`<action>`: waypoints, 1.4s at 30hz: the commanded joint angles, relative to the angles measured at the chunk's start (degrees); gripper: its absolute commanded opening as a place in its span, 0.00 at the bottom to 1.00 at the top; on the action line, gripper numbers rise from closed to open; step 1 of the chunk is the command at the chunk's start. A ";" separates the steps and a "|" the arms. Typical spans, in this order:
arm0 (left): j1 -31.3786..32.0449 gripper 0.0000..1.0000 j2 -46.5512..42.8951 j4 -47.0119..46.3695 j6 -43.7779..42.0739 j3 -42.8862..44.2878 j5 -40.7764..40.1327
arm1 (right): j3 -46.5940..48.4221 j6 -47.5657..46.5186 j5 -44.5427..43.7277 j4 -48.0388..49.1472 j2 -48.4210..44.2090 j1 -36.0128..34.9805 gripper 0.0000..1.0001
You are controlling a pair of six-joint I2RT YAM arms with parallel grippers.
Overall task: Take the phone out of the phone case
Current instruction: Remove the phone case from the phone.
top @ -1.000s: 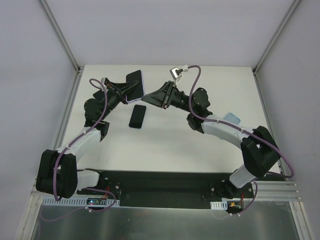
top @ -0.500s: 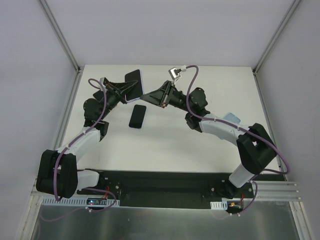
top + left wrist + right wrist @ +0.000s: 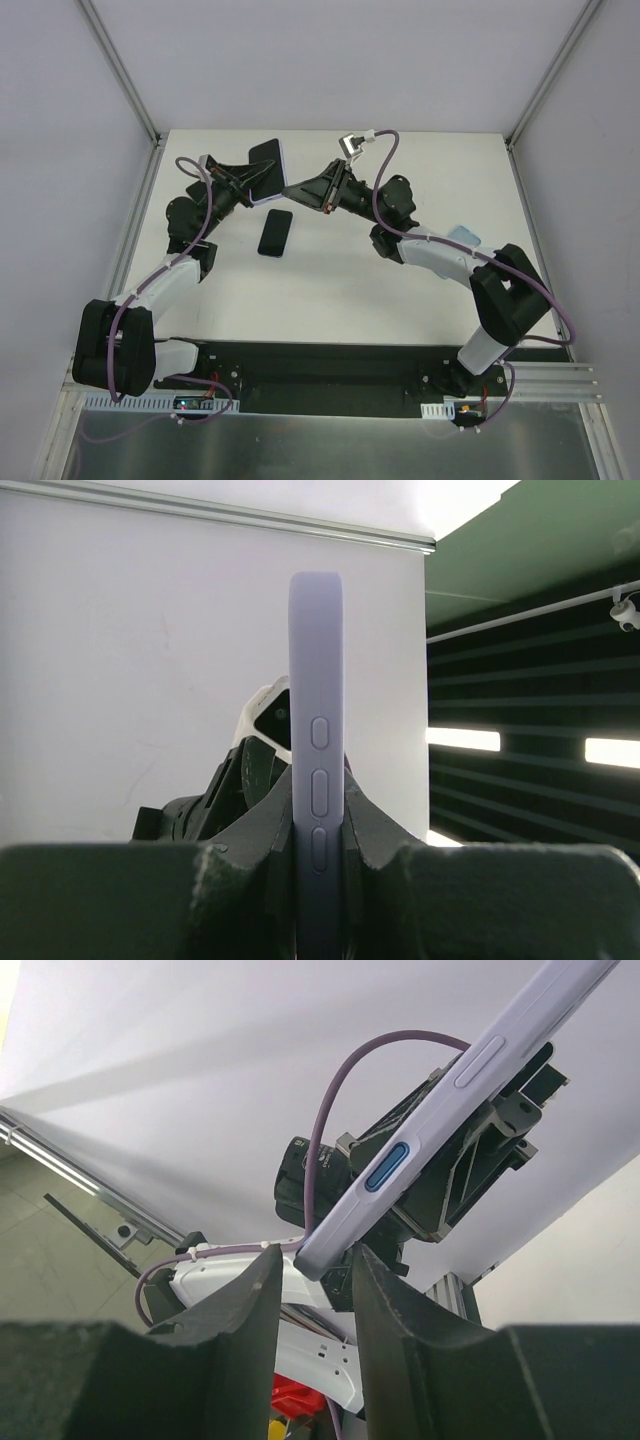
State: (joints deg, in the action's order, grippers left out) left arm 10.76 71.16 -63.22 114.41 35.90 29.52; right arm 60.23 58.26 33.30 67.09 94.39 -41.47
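Note:
My left gripper (image 3: 262, 180) holds the lavender phone case (image 3: 270, 160) on edge above the far middle of the table. In the left wrist view the jaws are shut on the case's side (image 3: 316, 680), at its buttons. The case's face looks dark, and I cannot tell whether anything sits inside it. A black phone (image 3: 276, 232) lies flat on the table just below. My right gripper (image 3: 288, 192) meets the case from the right. In the right wrist view the case (image 3: 440, 1110) has its lower corner between my right gripper's (image 3: 312, 1260) part-open fingertips, close to the right finger.
A pale blue object (image 3: 463, 238) lies behind the right forearm. Metal frame posts (image 3: 140, 110) run along the left and right edges of the white table (image 3: 420, 170). Both arms reach across the table's middle towards the far side.
The right gripper has crept left to the case's corner. Its jaws narrowed. The left gripper and the case have stayed put.

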 commanded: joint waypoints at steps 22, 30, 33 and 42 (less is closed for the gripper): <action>-0.48 0.00 -3.30 -7.88 21.64 2.77 0.89 | 5.69 -2.19 6.51 13.32 4.92 -0.27 0.01; -0.48 0.00 -4.62 -8.85 23.22 2.68 0.63 | 10.60 -2.62 10.47 20.80 9.23 0.43 0.01; -0.48 0.00 -4.97 -9.11 23.49 2.77 0.54 | 12.10 -3.33 11.96 20.71 9.32 0.60 0.01; -0.39 0.00 -5.68 -10.17 24.63 3.91 0.72 | 13.43 -2.54 12.32 20.71 10.46 2.01 0.01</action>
State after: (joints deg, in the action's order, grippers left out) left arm 9.26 68.53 -65.84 113.51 36.29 27.79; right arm 71.24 59.13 45.36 75.09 103.35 -39.81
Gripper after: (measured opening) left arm 0.124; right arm 0.124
